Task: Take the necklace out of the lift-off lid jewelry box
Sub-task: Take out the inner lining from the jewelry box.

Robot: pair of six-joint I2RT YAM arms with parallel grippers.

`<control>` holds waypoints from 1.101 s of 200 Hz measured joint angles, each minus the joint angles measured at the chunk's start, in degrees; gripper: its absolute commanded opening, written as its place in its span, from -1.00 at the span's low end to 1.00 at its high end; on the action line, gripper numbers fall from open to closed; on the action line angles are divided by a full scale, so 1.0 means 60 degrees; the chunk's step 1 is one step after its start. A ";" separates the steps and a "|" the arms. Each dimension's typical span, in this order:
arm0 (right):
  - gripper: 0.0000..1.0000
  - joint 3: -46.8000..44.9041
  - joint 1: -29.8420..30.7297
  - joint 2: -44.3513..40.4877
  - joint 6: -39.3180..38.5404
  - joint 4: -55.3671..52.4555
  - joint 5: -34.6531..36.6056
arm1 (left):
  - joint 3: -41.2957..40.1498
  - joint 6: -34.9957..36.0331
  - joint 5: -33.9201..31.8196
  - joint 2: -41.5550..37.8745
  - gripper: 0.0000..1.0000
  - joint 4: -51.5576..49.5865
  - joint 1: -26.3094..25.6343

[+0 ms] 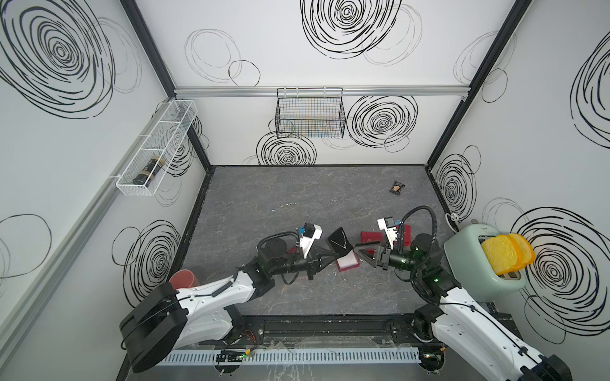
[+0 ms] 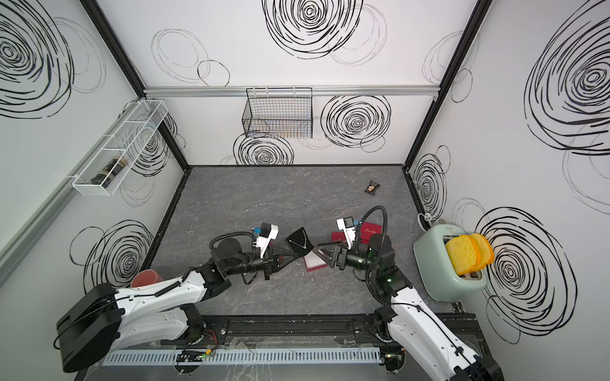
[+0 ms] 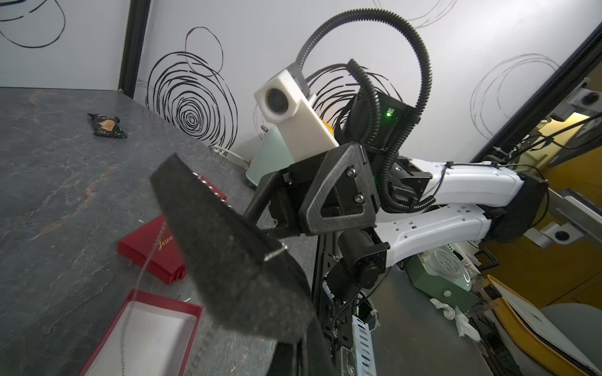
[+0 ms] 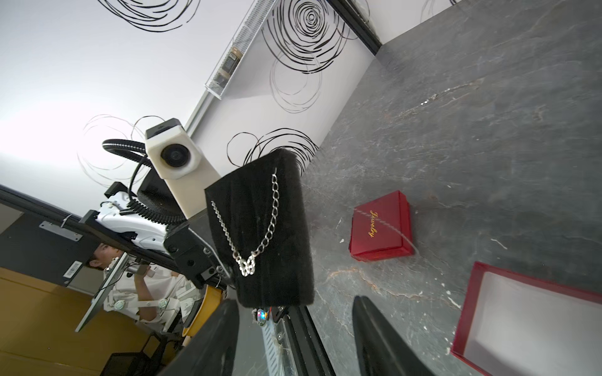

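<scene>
My left gripper (image 1: 332,254) (image 3: 294,353) is shut on the lower edge of a black foam pad (image 1: 337,238) (image 4: 260,260), held tilted in the air. The silver necklace (image 4: 250,257) (image 1: 343,243) lies across the pad's face, and a loose length of chain (image 3: 143,270) dangles behind it toward the open red jewelry box base (image 1: 348,263) (image 3: 107,335) with its white lining. The red lid (image 1: 369,237) (image 4: 381,228), lettered "Jewelry", rests on the table beside the base. My right gripper (image 1: 358,249) (image 4: 293,338) is open, facing the pad from just short of it and holding nothing.
Another red box (image 1: 405,231) lies under my right wrist. A mint toaster (image 1: 475,273) with yellow toast stands at the right, a red cup (image 1: 185,279) at the left wall, a snack packet (image 1: 397,188) far right. A wire basket (image 1: 310,113) hangs on the back wall.
</scene>
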 measured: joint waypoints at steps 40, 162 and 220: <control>0.12 -0.0062 0.0000 0.0047 0.0510 0.0477 -0.0350 | -0.0011 0.0004 0.0069 0.0106 -1.00 0.0794 -0.0131; -0.86 -0.0189 -0.0011 -0.0102 0.1512 0.1453 -0.0703 | -0.0095 0.0026 0.0244 0.0605 -0.67 0.1399 -0.0382; -0.97 0.0353 -0.0120 -0.0554 0.0801 0.0022 -0.0514 | -0.0627 0.0084 -0.0066 0.0608 0.22 0.1515 -0.0382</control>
